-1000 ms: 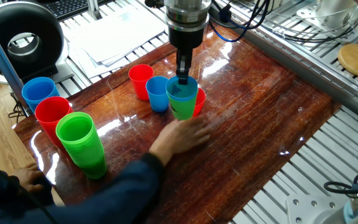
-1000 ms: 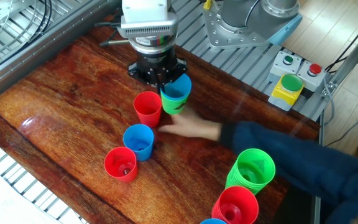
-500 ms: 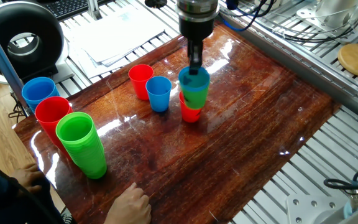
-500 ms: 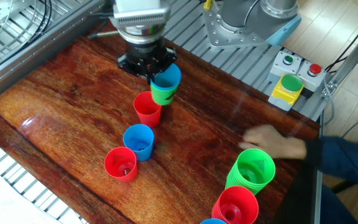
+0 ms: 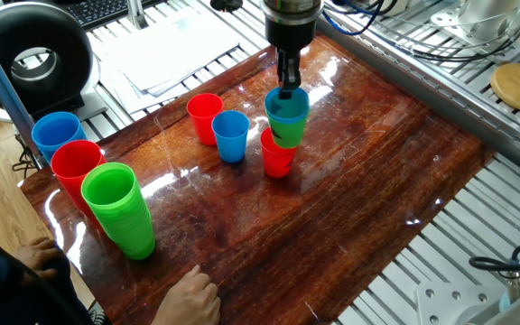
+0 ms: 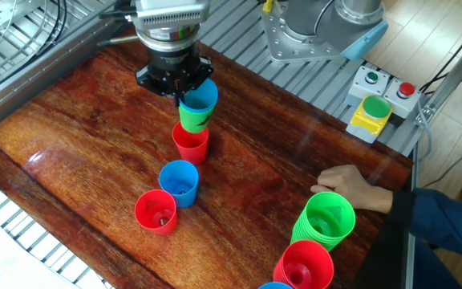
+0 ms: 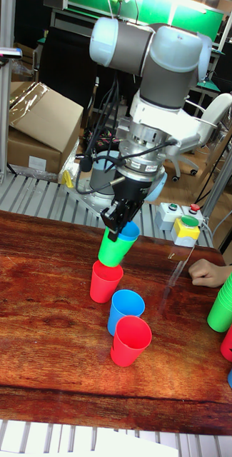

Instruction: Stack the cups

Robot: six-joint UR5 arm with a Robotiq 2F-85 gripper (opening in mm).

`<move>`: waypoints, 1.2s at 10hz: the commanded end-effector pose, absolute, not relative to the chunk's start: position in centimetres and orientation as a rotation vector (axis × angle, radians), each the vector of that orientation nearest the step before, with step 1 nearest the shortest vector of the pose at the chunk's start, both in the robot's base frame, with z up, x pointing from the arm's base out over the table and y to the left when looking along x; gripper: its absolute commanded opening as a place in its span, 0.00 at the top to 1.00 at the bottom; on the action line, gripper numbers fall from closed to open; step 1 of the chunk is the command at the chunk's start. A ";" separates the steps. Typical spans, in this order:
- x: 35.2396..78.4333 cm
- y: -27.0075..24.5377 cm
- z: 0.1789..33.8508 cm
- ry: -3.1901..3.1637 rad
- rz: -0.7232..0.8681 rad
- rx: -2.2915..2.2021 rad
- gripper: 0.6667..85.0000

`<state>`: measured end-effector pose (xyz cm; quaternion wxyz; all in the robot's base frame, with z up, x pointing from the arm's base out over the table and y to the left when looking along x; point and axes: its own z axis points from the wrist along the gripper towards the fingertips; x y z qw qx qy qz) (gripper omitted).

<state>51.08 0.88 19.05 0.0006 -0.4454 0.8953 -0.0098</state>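
In one fixed view, the gripper (image 5: 288,88) has its jaws pinching the rim of a smooth blue cup nested in a light green cup (image 5: 286,134), held over a tapered red cup (image 5: 275,154) mid-worktop (image 5: 377,181).

In the other fixed view, a second blue cup (image 6: 180,182) and second red cup (image 6: 157,212) stand toward the near edge.

The tall fixed view shows the glossy wood grain; the held pair just tops the red cup.

Blue-in-green cup pair (image 6: 196,110) in closed jaws, above red cup (image 6: 190,145).
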 end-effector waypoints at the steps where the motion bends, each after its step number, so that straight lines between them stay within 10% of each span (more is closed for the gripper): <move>1: 52.4 1.5 18.1 2.777 -0.014 -1.383 0.99; 10: 52.3 1.7 15.0 2.764 0.019 -1.363 0.98; 12: 51.8 1.7 14.4 2.733 0.044 -1.412 0.85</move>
